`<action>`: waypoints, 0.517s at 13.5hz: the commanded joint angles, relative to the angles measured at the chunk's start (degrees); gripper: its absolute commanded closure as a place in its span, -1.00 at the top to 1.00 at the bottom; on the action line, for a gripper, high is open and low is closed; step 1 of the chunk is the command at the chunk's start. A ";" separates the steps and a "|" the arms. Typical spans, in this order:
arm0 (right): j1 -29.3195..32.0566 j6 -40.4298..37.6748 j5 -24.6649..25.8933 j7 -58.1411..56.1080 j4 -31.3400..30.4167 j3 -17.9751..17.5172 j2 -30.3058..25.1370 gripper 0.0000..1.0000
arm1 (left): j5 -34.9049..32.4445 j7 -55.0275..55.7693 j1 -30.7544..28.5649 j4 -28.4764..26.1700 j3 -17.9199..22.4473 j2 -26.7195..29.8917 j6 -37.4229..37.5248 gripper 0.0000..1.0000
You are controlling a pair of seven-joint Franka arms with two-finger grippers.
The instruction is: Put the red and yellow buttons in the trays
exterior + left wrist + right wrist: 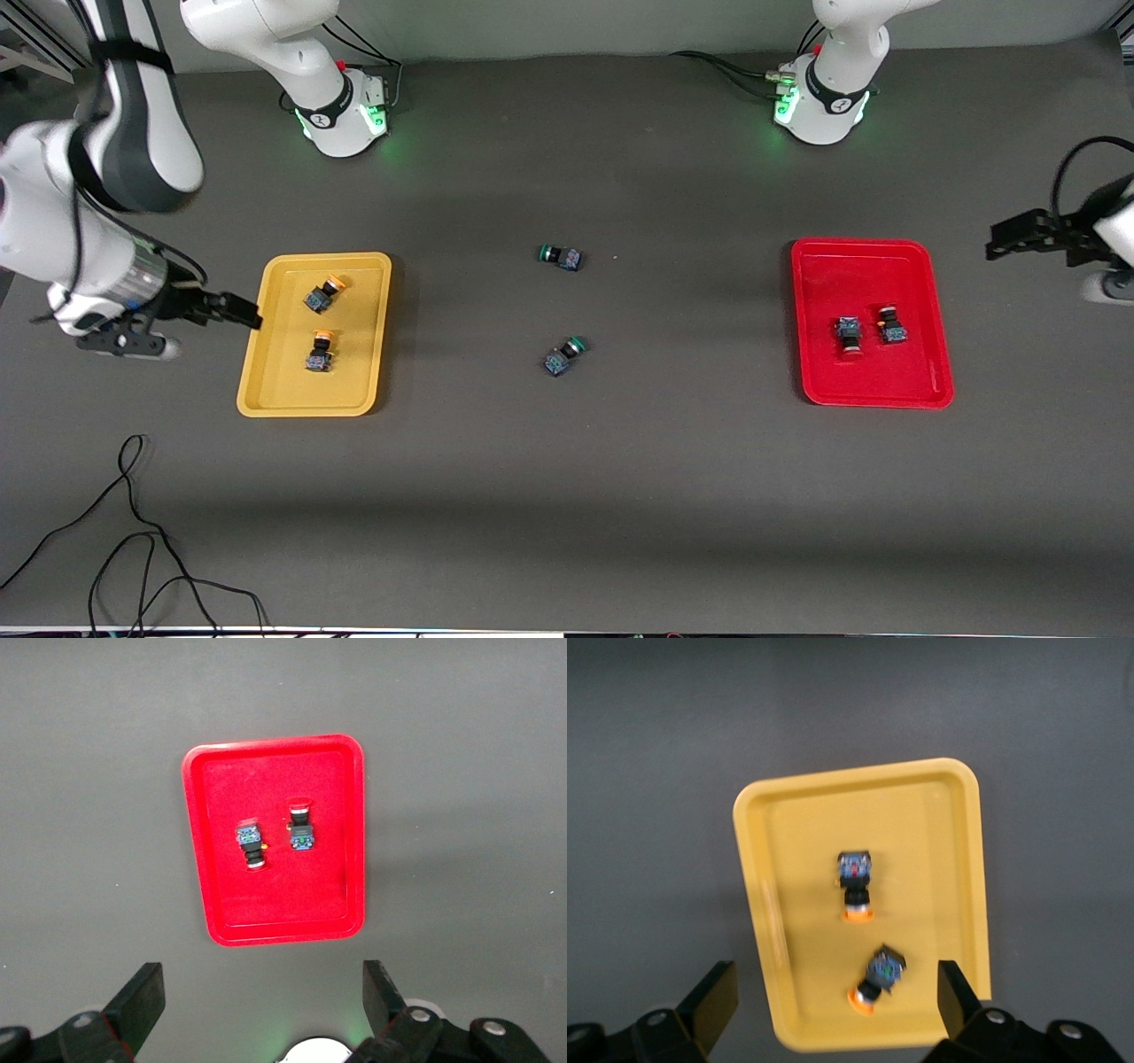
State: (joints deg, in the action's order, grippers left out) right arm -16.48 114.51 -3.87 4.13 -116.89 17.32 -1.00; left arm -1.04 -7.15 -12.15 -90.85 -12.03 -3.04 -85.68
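The yellow tray holds two yellow-capped buttons, both lying on their sides. The red tray holds two red-capped buttons. My right gripper is open and empty, up over the yellow tray's outer rim. My left gripper is open and empty, raised over the table just outside the red tray. The left wrist view shows the red tray with both buttons between the open fingers. The right wrist view shows the yellow tray and its buttons.
Two green-capped switches lie on the dark table between the trays. A loose black cable lies near the front edge at the right arm's end. The arm bases stand along the far edge.
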 commanded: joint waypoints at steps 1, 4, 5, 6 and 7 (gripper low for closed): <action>3.03 -5.68 1.93 -0.87 -0.70 -3.51 -8.03 1.00 | 0.52 -0.06 9.93 -8.71 9.10 5.75 -5.36 0.99; 6.11 -9.99 3.42 -0.88 -0.36 -9.39 -14.98 1.00 | 0.34 0.21 17.23 -8.91 14.82 5.94 -5.46 0.99; 6.11 -13.05 5.78 0.34 -0.09 -11.06 -16.39 1.00 | 0.17 0.21 17.25 -8.30 14.84 5.85 -4.94 0.99; 6.29 -14.56 6.32 2.53 0.26 -11.86 -16.84 1.00 | 0.17 0.21 17.25 -7.85 14.84 5.85 -4.76 0.99; 6.20 -14.84 6.33 3.16 0.70 -12.13 -16.93 1.00 | 0.25 0.30 17.25 -7.59 14.84 5.85 -4.67 0.99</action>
State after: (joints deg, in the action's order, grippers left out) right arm -11.01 100.77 0.70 5.35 -116.30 6.69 -17.37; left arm -1.02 -7.11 3.57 -97.65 1.31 1.19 -89.86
